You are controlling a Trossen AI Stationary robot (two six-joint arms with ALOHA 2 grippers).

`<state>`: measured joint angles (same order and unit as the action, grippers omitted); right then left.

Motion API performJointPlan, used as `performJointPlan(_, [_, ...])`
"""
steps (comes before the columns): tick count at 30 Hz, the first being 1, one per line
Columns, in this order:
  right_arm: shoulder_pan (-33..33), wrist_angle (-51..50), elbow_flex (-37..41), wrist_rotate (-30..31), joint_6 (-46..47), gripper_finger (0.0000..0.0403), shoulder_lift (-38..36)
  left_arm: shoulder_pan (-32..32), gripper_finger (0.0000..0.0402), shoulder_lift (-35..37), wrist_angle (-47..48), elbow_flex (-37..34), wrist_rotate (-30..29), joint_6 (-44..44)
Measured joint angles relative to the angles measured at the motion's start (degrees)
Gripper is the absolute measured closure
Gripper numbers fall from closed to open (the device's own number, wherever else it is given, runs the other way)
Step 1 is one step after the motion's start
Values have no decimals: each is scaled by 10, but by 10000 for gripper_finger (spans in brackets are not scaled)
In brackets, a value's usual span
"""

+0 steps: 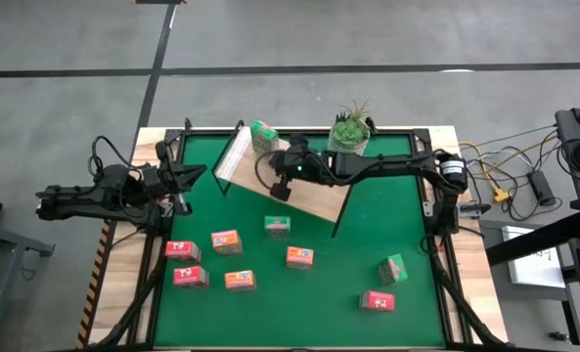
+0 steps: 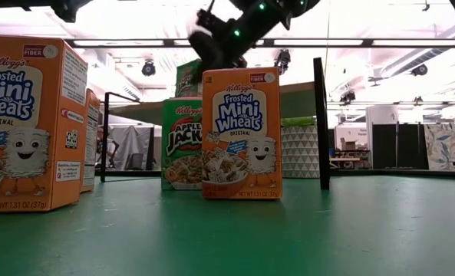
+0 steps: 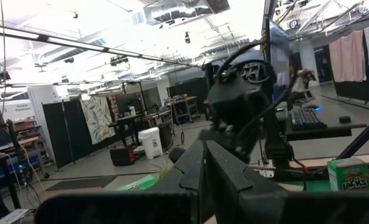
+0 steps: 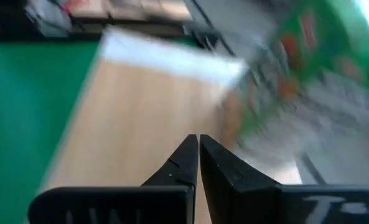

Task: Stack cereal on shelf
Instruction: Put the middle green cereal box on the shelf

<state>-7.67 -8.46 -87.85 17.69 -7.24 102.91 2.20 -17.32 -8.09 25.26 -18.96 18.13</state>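
The shelf, a light-wood board on a thin black frame, stands raised over the green mat. One green cereal box stands on its far left end, blurred in the right wrist view. My right gripper is shut above the board, just beside that box, with no touch showing. Several more boxes stand on the mat: green, orange, red. The low view shows an orange box and a green one close up. My left gripper waits shut at the table's left.
A potted green plant stands at the far edge behind the shelf. The shelf's black post rises at the mat's middle. Cables and gear lie off the table's right. Bare mat lies right of the shelf.
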Motion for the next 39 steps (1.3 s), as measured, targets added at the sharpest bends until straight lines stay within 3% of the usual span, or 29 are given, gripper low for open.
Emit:
performJointPlan(7, [18, 129, -1, 3, -34, 394, 18, 0, 401, 0, -5, 0, 0, 0])
performJointPlan(21, [-9, 118, -25, 93, -71, 394, 50, 0, 401, 0, -4, 0, 0, 0])
performJointPlan(39, [-30, 117, -26, 109, -83, 394, 88, 0, 401, 0, -4, 0, 0, 2])
